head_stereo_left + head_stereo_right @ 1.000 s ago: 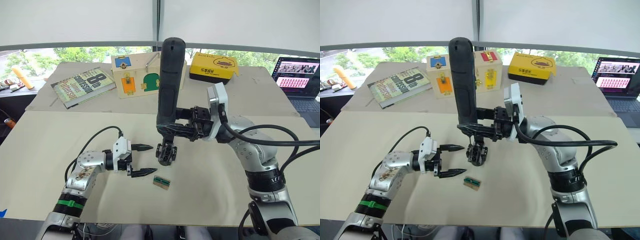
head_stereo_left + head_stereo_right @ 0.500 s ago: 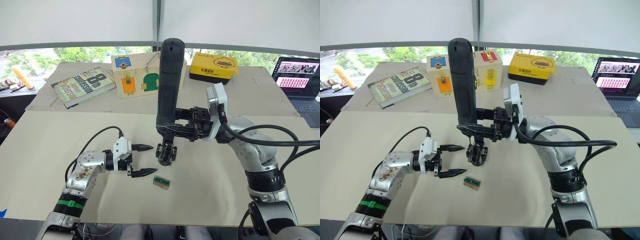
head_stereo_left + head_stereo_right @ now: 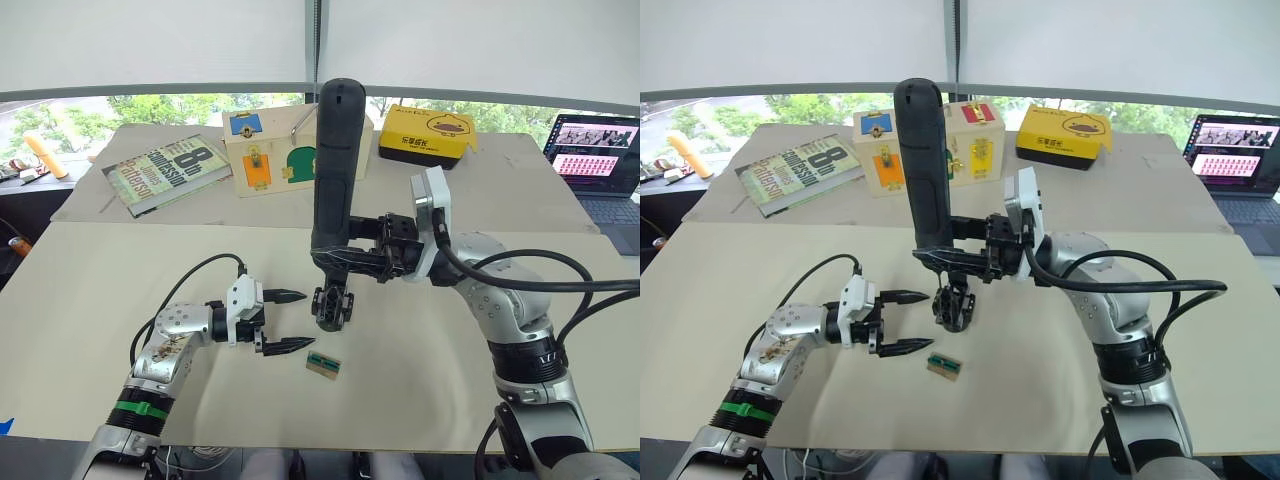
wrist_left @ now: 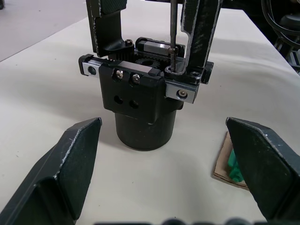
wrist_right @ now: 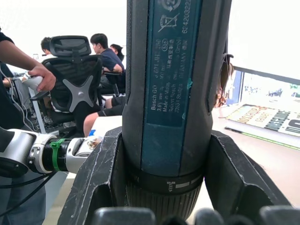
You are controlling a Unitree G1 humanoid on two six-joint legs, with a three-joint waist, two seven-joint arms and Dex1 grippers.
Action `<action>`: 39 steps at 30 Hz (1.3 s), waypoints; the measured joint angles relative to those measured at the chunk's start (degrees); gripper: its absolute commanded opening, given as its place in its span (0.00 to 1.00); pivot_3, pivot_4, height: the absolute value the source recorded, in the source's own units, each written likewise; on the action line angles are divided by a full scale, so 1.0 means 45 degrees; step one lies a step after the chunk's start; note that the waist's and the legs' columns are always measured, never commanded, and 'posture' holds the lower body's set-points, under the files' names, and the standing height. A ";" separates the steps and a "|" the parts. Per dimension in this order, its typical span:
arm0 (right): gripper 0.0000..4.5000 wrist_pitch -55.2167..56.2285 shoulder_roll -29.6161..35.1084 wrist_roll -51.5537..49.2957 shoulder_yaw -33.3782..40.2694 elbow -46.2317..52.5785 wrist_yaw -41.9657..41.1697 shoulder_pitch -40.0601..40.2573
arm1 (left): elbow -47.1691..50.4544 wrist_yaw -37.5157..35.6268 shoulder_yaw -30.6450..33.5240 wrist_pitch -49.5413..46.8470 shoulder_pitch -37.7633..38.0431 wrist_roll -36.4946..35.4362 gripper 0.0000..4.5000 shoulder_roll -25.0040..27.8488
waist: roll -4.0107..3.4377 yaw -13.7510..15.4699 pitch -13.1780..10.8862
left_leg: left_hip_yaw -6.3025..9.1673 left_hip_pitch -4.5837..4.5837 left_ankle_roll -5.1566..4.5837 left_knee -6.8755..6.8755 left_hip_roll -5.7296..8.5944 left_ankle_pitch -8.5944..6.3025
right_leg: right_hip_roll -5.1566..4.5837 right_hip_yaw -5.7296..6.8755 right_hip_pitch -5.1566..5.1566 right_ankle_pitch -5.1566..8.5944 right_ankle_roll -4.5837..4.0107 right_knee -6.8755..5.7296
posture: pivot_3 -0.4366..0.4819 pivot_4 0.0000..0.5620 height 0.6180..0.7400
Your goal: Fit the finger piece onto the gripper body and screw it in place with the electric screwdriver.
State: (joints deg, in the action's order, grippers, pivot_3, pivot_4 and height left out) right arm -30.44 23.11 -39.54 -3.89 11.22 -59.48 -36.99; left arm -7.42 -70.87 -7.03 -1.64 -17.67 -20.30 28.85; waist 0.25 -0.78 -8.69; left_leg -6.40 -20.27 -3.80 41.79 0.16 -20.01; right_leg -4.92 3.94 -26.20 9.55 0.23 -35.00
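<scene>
Nearest the robot, a small green-and-tan block (image 3: 323, 365) lay flat on the pale table (image 3: 90, 300), just on the near side of the work. Beside it to the robot's left, the left gripper (image 3: 290, 320) rested low over the table with its two black fingers spread wide and nothing between them, their tips pointing toward the gripper body (image 3: 331, 306) but stopping short of it. From the left wrist view, that gripper body (image 4: 145, 101) stood upright on its round base between the two open fingers, apart from both. Two black upright fingers rose from its top; which one was the finger piece being fitted could not be told. A thin metal bit (image 4: 172, 35) came straight down from above and met a hole on the upper edge of the body, at the foot of one upright finger. That bit belonged to the electric screwdriver (image 3: 335, 170), a thick black cylinder held with its long axis vertical, directly over the gripper body. The right gripper (image 3: 345, 255) was clamped around the lower barrel of the screwdriver, reaching in from the robot's right. The right arm was judged the working arm, since a screwing move would depend on the bit staying in line with the screw hole below it. Farther back lay a book (image 3: 165, 170), a wooden box (image 3: 265, 150) and a yellow tin (image 3: 428, 134).
</scene>
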 measured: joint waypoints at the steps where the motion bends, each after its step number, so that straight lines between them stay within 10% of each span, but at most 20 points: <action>1: 0.43 0.0001 -0.0001 0.0004 0.0001 -0.0001 -0.0001 0.0000 | 0.0000 0.0000 -0.0001 0.0000 0.0000 0.0000 1.00 0.0000 | 0.0000 -0.0001 0.0000 | 0.0001 0.0000 0.0000 0.0000 0.0000 0.0000 | 0.0000 0.0000 0.0000 0.0000 0.0000 0.0000 | 0.48 0.27 1.00; 39: 0.43 0.0048 -0.0101 0.0510 -0.0033 -0.0129 -0.0345 0.0021 | -0.0358 0.0305 -0.0415 0.0014 -0.0200 0.0582 1.00 -0.0303 | 0.0000 0.0003 0.0000 | -0.0001 0.0001 0.0000 0.0000 0.0002 0.0000 | -0.0002 0.0000 0.0000 0.0000 0.0000 -0.0002 | 0.48 0.27 1.00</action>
State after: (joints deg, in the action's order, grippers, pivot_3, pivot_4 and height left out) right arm -30.22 22.66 -37.25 -4.04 10.64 -61.03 -36.89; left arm -9.03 -69.50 -8.90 -1.58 -18.57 -17.68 27.49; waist 0.24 -0.76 -8.69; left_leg -6.41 -20.27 -3.80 41.79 0.17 -20.01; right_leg -4.92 3.94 -26.20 9.55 0.23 -35.00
